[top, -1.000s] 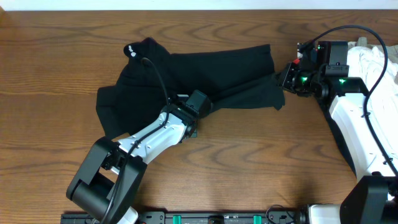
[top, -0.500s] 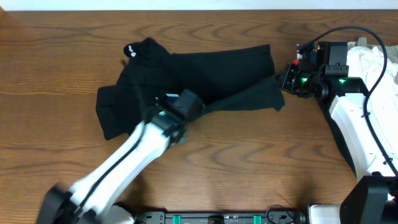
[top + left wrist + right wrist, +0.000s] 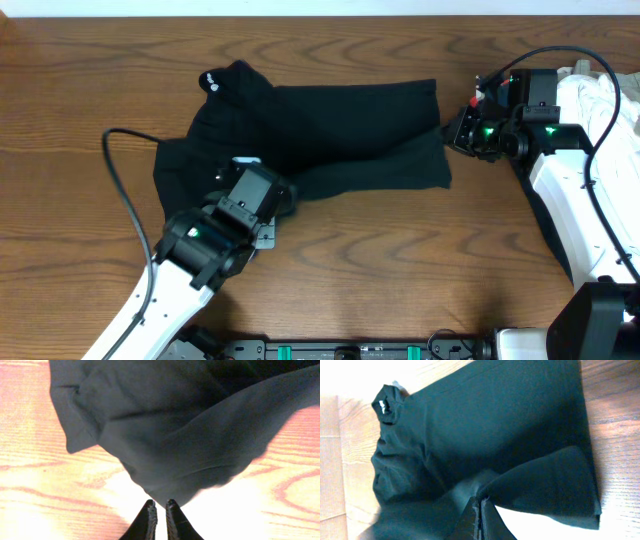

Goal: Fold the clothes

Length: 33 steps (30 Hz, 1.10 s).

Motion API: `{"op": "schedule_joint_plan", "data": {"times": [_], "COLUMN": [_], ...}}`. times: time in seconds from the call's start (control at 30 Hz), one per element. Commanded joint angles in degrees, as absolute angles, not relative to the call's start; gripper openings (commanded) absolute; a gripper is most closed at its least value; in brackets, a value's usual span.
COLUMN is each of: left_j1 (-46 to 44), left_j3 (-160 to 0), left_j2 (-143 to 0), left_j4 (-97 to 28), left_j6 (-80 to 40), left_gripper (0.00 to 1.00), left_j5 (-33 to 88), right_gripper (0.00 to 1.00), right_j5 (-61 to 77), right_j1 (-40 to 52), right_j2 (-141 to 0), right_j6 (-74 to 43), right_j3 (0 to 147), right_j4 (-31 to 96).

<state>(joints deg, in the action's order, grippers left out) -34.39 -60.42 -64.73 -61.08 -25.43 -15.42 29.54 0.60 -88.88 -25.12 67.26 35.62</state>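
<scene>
Plainly, a black short-sleeved T-shirt (image 3: 330,130) is laid rumpled on the wooden table (image 3: 400,260). Its collar, marked by a small white neck logo (image 3: 211,80), is turned to the shirt's far-left corner, and its body is doubled over in a loose diagonal fold. It is judged to be light, limp, matte knit cloth with no stiffness. It would be expected to drape and drag rather than slide whole, so a hem corner or shoulder seam is best taken. At the shirt's near edge the left gripper (image 3: 159,506) is seen, almost closed with only a thin slit showing. At the shirt's right edge the right gripper (image 3: 480,504) is pressed fully together. Whether cloth is nipped by either cannot be told. White garments (image 3: 590,95) are heaped beyond the shirt's right side.
</scene>
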Motion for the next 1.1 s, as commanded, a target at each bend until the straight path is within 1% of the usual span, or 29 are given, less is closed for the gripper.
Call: {"op": "schedule_joint_plan", "data": {"times": [0.0, 0.03, 0.1, 0.17, 0.23, 0.27, 0.3, 0.37, 0.43, 0.57, 0.7, 0.77, 0.83, 1.0, 1.03, 1.07], "left_j1": [-34.41, -34.41, -34.41, -34.41, -34.44, -34.44, -34.44, -34.44, -34.54, -36.12, -37.39, -37.36, -37.30, -37.32, -37.32, -37.30], "left_j3": [-61.10, -61.10, -61.10, -61.10, -61.10, -61.10, -61.10, -61.08, -60.49, -57.21, -52.40, -50.30, -49.47, -49.43, -49.43, -49.43], "left_j2": [-68.40, -70.26, -73.45, -77.03, -80.03, -81.06, -81.97, -83.40, -84.16, -85.12, -87.07, -88.42, -89.82, -91.85, -91.90, -91.90], "left_j4": [-59.13, -57.47, -55.00, -53.87, -54.41, -54.94, -55.59, -57.41, -58.19, -55.31, -50.11, -48.05, -46.52, -42.30, -41.65, -41.36], "left_j6": [-18.44, -15.29, -11.62, -10.72, -10.85, -11.57, -12.56, -14.74, -15.53, -13.72, -13.10, -13.10, -13.10, -13.13, -13.13, -13.10], "left_gripper": [0.12, 0.14, 0.16, 0.16, 0.17, 0.29, 0.34, 0.39, 0.41, 0.49, 0.64, 0.68, 0.69, 0.68, 0.63, 0.52], "left_j5": [-15.57, -14.57, -13.34, -11.03, -5.17, -2.52, -0.36, 2.46, 4.34, 4.91, 3.86, 3.36, 1.50, -7.55, -9.34, -10.61], "right_gripper": [0.02, 0.02, 0.02, 0.02, 0.02, 0.03, 0.03, 0.03, 0.03, 0.04, 0.04, 0.07, 0.09, 0.12, 0.13, 0.13], "right_j5": [28.97, 28.97, 28.95, 28.95, 28.95, 28.95, 28.95, 28.86, 28.67, 28.01, 27.46, 27.46, 27.46, 27.46, 27.46, 27.46], "right_j1": [0.38, 0.38, 0.38, 0.38, 0.38, 0.38, 0.38, 0.38, 0.38, 0.38, 0.38, 0.38, 0.38, 0.38, 0.38, 0.38], "right_j2": [-88.95, -88.95, -88.95, -88.95, -88.95, -88.95, -88.95, -88.95, -88.95, -88.95, -88.95, -88.95, -88.95, -88.95, -88.95, -88.95], "right_j6": [-24.56, -24.58, -24.58, -24.58, -24.58, -24.58, -24.56, -24.56, -24.56, -24.60, -24.60, -24.60, -24.60, -24.60, -24.60, -24.60], "right_j3": [68.47, 68.47, 68.47, 68.47, 68.47, 68.47, 68.47, 68.47, 68.47, 68.47, 68.47, 68.47, 68.47, 68.47, 68.47, 68.47], "right_j4": [35.62, 35.62, 35.62, 35.59, 35.64, 35.70, 35.79, 36.01, 36.10, 36.01, 36.07, 36.18, 36.23, 36.23, 36.23, 36.23]}}
